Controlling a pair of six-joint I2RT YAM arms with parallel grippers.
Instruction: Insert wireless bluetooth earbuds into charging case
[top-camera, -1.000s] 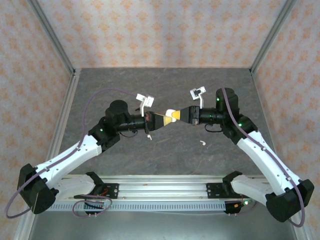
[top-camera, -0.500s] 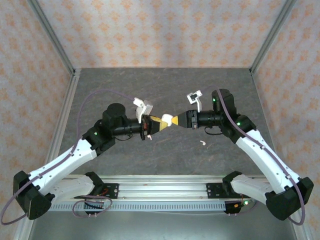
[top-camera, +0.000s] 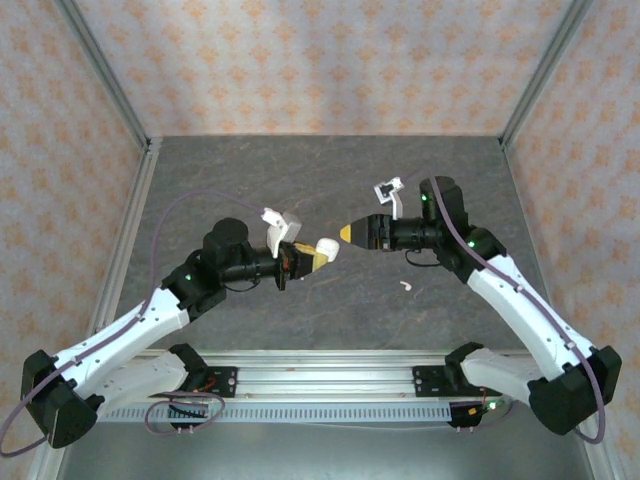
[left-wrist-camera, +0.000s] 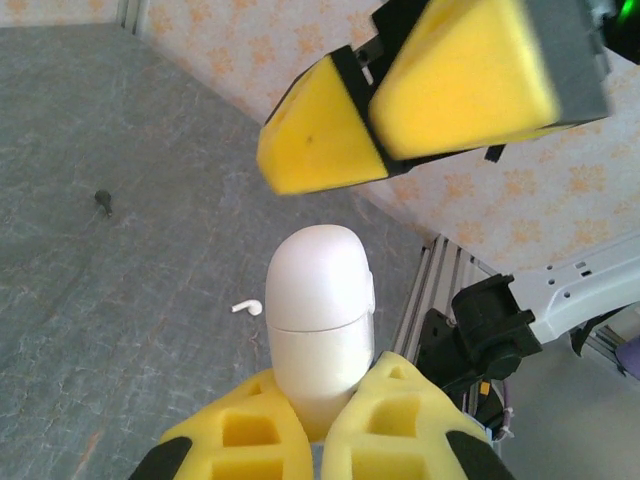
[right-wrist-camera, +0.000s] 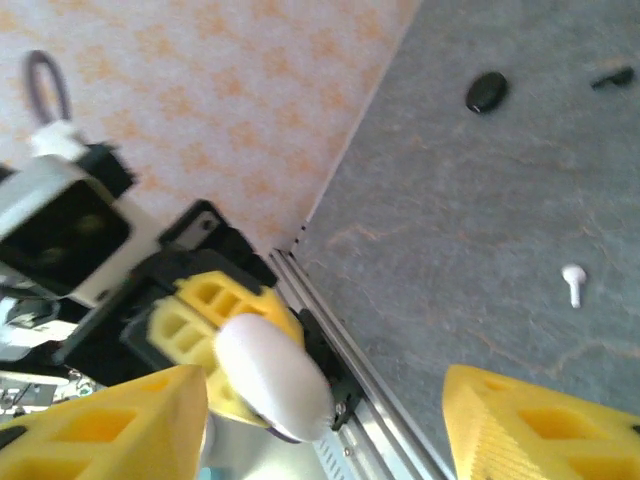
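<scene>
One claw alone holds the charging case (left-wrist-camera: 320, 310) now. The left claw (top-camera: 303, 258) is pressed together on the lower end of the case, so the white case sticks out of it, lifted above the table (top-camera: 250, 170).

A second ago the right claw (top-camera: 352, 232) was pinching the other end of the case too. It has since let go. Its jaws are spread, and it has stayed about where it was, to the right of the case, with a clear gap between them. The case itself has gone a little down and left with the left arm.

The lid looks closed, because the seam is only a thin line. I judge that the case has been passed to the left side but not yet opened.

One white earbud (top-camera: 406, 286) lies on the table, to the right of the case and nearer to the arm bases. One black earbud (left-wrist-camera: 102, 202) lies on the table well apart from the case. Probably the free right claw must next open the lid or fetch an earbud.
</scene>
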